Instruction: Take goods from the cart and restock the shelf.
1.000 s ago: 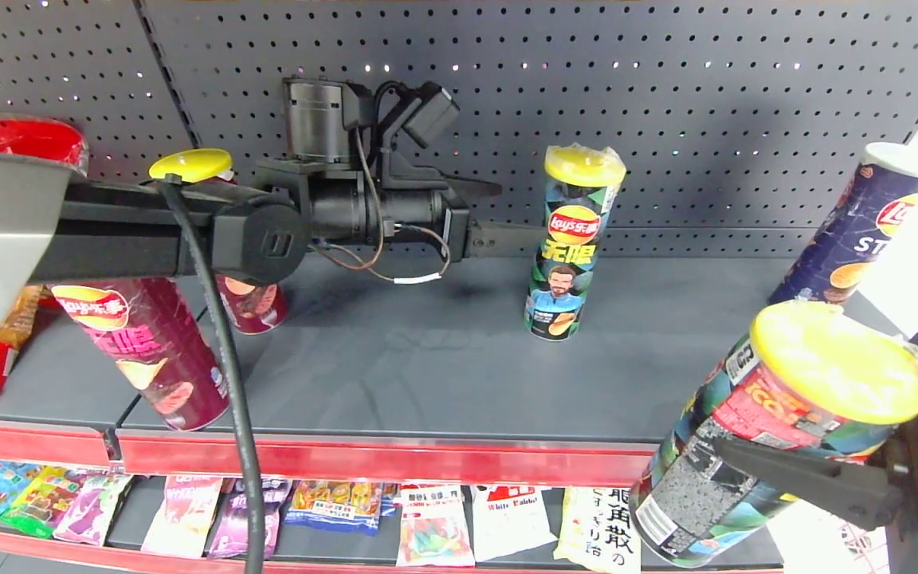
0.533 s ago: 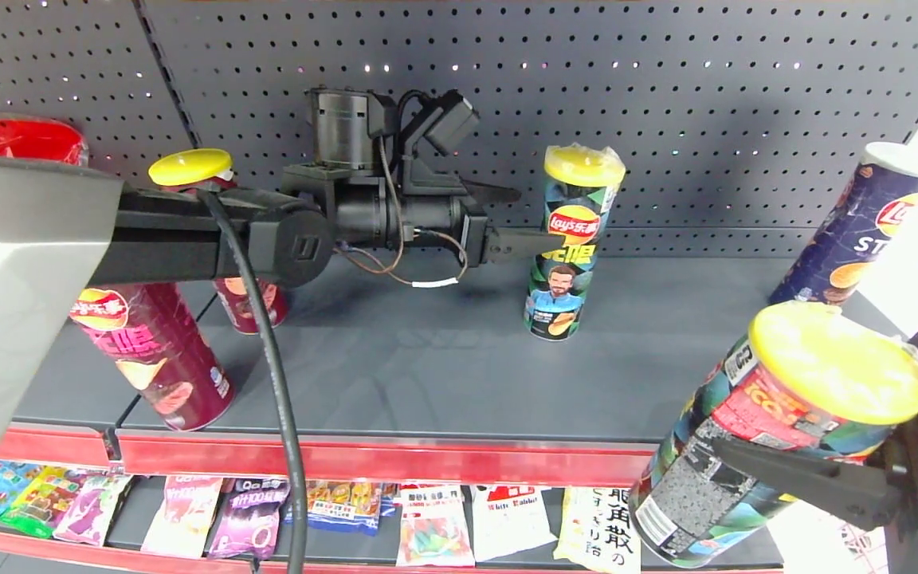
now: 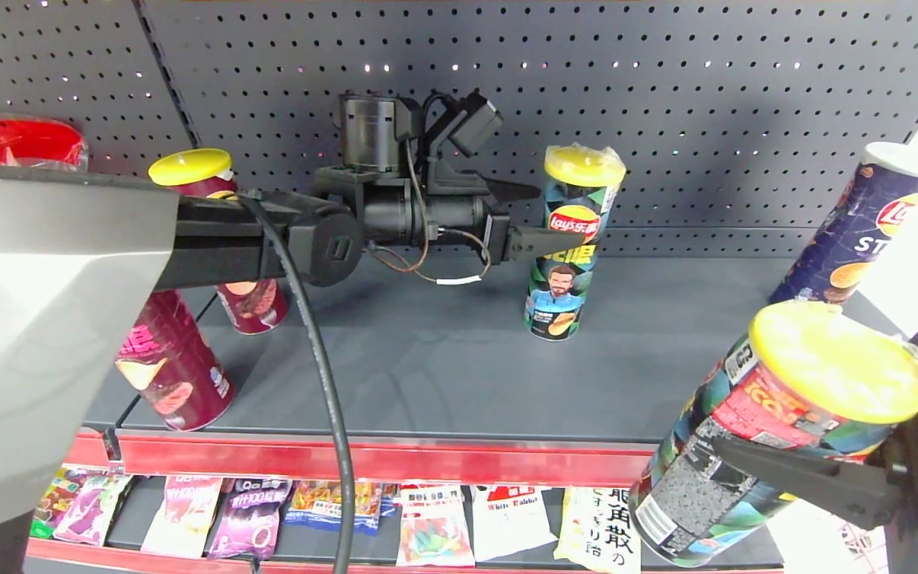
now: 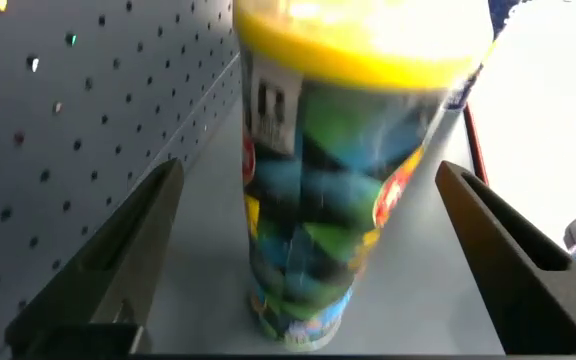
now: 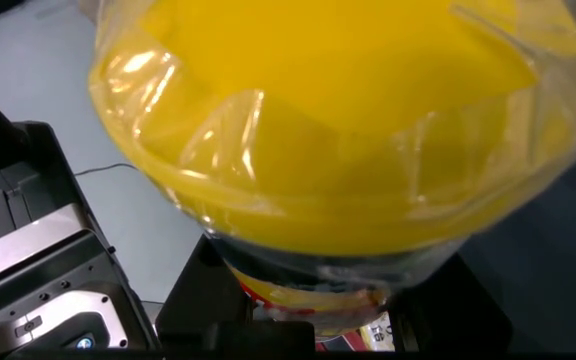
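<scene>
Grey metal shelf board (image 3: 443, 375) carries a tall green-and-blue chip can with a yellow plastic lid (image 3: 574, 263), which stands upright near the grey perforated back panel (image 3: 706, 96). My left gripper (image 3: 561, 214) is level with the upper half of this standing can. Its jaws are spread wide, with one black finger on each side. In the left wrist view each finger (image 4: 118, 260) is apart from the can wall, so I am clamping nothing there.

My right gripper (image 3: 770, 462) is low on the right, in front of the shelf's red front edge (image 3: 387, 461). It is closed around a second green-and-blue chip can (image 3: 746, 422). This held can is tilted, with its top higher and farther right than its base. Its yellow lid under clear wrap (image 5: 338, 110) sits close to my right wrist camera.

At the left end of the shelf, a maroon chip can (image 3: 176, 375) stands by the front edge. Another maroon can with a yellow lid (image 3: 252, 303) stands farther back, partly behind my left arm. A dark blue chip can (image 3: 849, 239) is at the right end. Below, coloured sweet packets (image 3: 435, 526) lie in a row on the lower shelf.
</scene>
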`<state>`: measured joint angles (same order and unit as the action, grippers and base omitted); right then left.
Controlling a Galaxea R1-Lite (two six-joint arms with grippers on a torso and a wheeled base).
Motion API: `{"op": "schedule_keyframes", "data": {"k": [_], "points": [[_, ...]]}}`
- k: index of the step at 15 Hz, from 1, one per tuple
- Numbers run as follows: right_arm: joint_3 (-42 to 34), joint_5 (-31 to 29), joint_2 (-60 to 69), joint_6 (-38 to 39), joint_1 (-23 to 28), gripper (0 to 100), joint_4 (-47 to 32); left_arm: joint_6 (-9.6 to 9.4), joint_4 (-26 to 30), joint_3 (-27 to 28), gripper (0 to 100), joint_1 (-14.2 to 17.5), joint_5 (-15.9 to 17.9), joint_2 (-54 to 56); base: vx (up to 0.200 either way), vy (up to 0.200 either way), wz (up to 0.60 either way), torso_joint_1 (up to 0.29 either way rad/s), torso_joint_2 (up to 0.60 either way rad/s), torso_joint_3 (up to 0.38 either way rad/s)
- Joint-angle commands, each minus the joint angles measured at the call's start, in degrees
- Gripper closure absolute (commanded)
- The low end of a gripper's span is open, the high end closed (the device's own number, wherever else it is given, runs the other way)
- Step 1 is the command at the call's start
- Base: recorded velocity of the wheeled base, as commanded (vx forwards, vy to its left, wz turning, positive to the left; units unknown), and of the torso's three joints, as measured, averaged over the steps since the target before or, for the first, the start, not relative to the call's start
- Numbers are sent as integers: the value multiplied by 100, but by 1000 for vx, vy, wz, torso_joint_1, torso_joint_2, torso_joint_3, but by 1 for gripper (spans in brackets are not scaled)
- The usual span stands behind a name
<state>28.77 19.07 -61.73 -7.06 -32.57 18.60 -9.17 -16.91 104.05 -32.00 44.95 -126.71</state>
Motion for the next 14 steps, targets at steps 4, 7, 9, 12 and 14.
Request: {"op": "schedule_keyframes", "data": {"k": [4,7,9,12,14], "points": [[-3,1,30,3,23,100,3,55,3,511,0,-166,84,-407,0,0,0,0,0,0],[-3,1,30,-6,23,100,-6,99,3,529,0,-193,76,-442,0,0,0,0,0,0],[-12,1,30,3,23,100,-6,99,-5,529,0,-193,40,-442,0,0,0,0,0,0],[-12,1,30,3,23,100,-6,108,12,520,100,-193,14,-442,0,0,0,0,0,0],[-12,1,30,3,23,100,-6,187,3,520,100,-210,14,-434,0,0,0,0,0,0]]}}
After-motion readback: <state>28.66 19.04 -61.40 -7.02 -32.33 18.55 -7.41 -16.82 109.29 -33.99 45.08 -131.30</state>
